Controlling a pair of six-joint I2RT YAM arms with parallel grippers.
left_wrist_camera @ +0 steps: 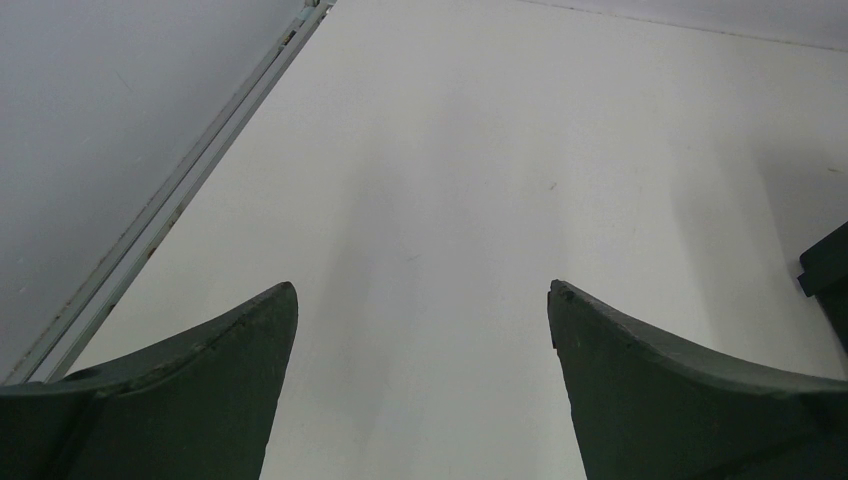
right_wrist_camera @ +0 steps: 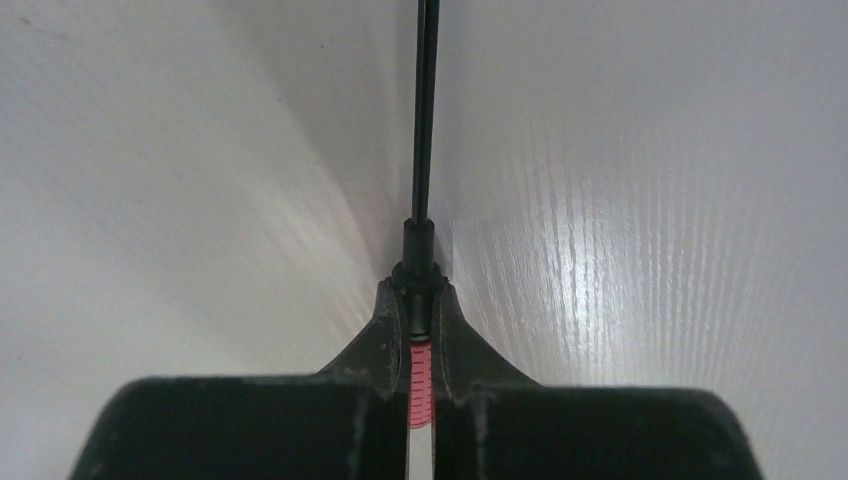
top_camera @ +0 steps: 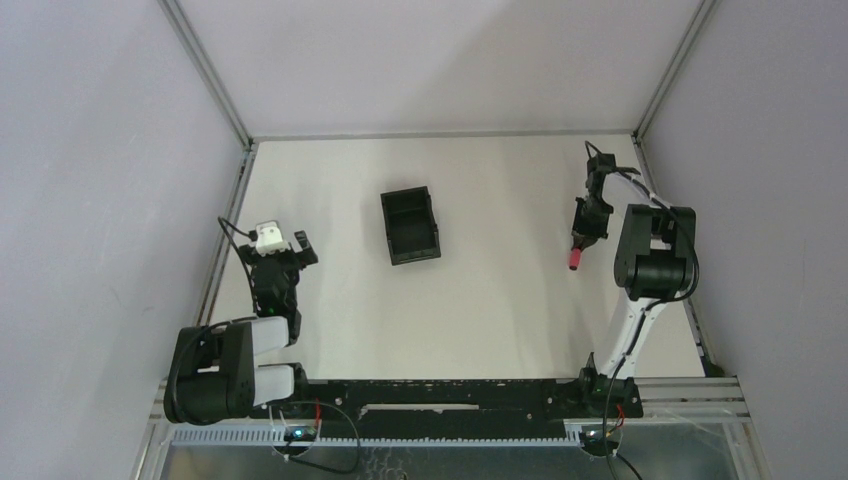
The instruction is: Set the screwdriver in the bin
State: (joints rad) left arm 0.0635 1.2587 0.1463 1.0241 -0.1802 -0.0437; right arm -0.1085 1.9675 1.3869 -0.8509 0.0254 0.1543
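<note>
The screwdriver point(top_camera: 574, 259), with a red handle and a thin dark shaft, is held up near the table's right side. My right gripper point(top_camera: 586, 222) is shut on it. In the right wrist view both jaws press on the red ribbed handle point(right_wrist_camera: 421, 385) and black collar, inside the right gripper point(right_wrist_camera: 420, 300), and the shaft point(right_wrist_camera: 425, 100) points straight ahead over the table. The black bin point(top_camera: 410, 225) stands upright in the middle, well to the left of that gripper. My left gripper point(top_camera: 281, 246) rests at the left side, open point(left_wrist_camera: 421, 292) with only bare table between its fingers.
Metal rails edge the table on the left point(top_camera: 226, 235) and right point(top_camera: 668, 235), with grey walls just beyond them. The right gripper works close to the right rail. A dark corner of the bin point(left_wrist_camera: 828, 272) shows at the right edge of the left wrist view.
</note>
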